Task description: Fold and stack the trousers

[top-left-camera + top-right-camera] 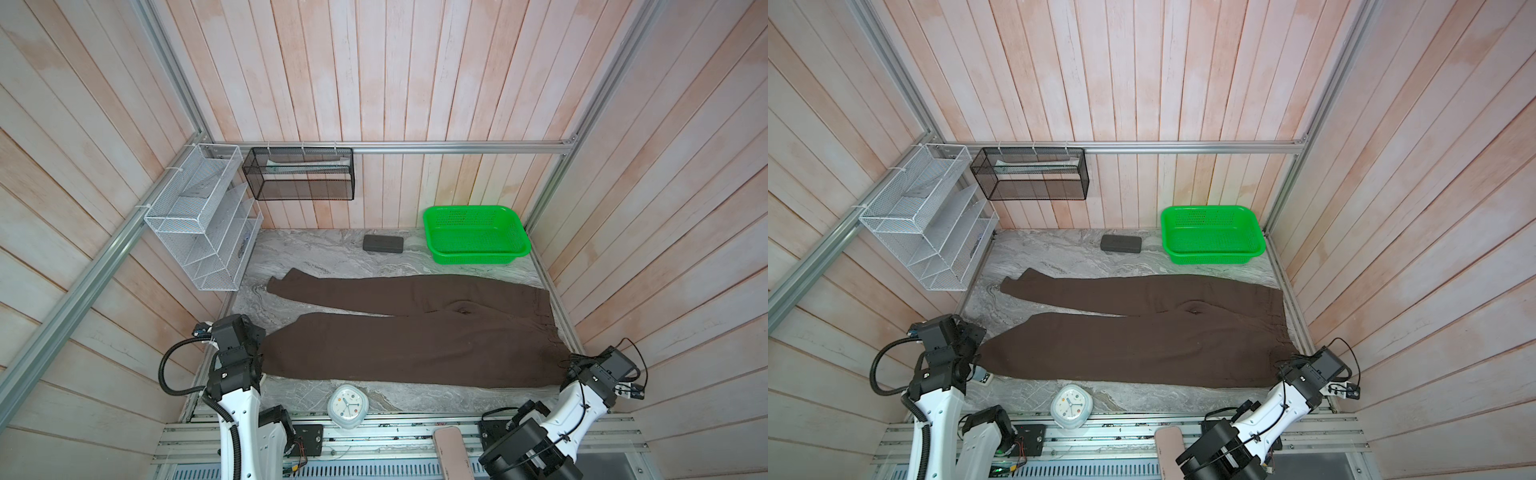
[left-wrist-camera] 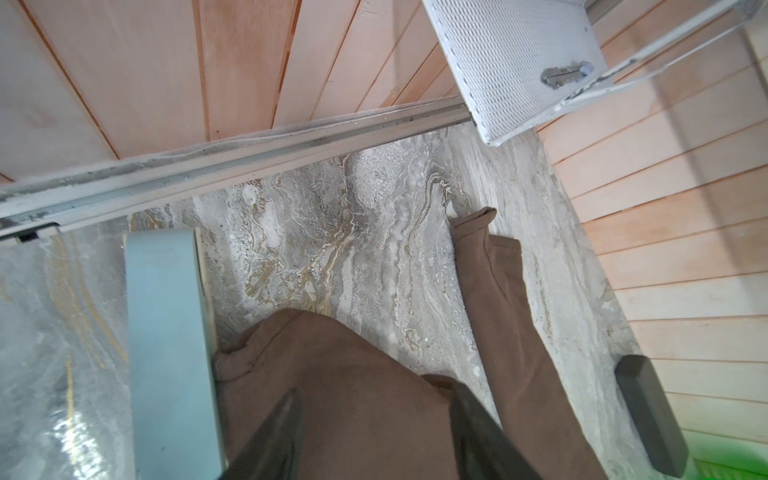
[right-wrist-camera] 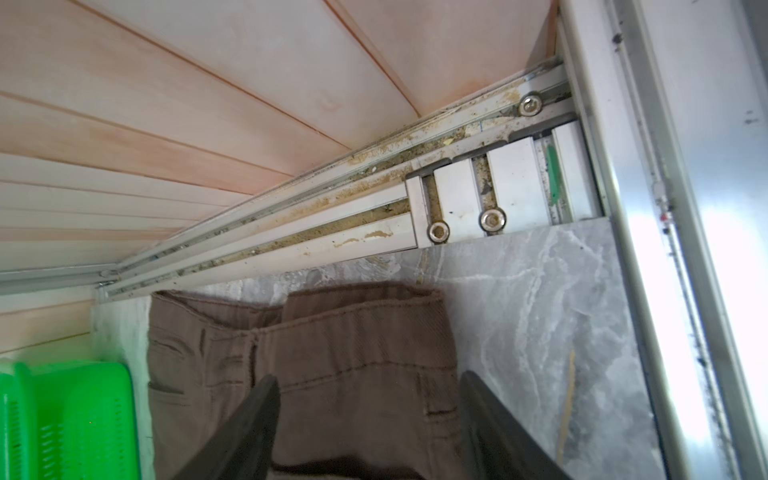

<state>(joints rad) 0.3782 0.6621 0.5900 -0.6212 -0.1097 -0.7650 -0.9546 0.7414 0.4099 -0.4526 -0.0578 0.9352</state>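
The dark brown trousers (image 1: 415,345) lie spread flat across the marble table (image 1: 316,257) in both top views, legs to the left, waistband to the right. The far leg (image 1: 1084,291) angles away from the near leg (image 1: 1100,349). My left gripper (image 2: 376,392) stands open over the near leg's hem, cloth lying between its fingers (image 2: 286,419). At the near right corner, my right gripper (image 3: 369,377) is open above the waistband (image 3: 361,324), one finger (image 3: 482,407) at the cloth's edge. Neither gripper holds the cloth.
A green basket (image 1: 476,235) sits at the back right, a dark grey case (image 1: 383,243) beside it. A white clock (image 1: 348,405) lies at the front edge. A white wire rack (image 1: 199,216) and a black mesh shelf (image 1: 299,174) hang at the back left. A pale blue object (image 2: 166,353) lies beside the hem.
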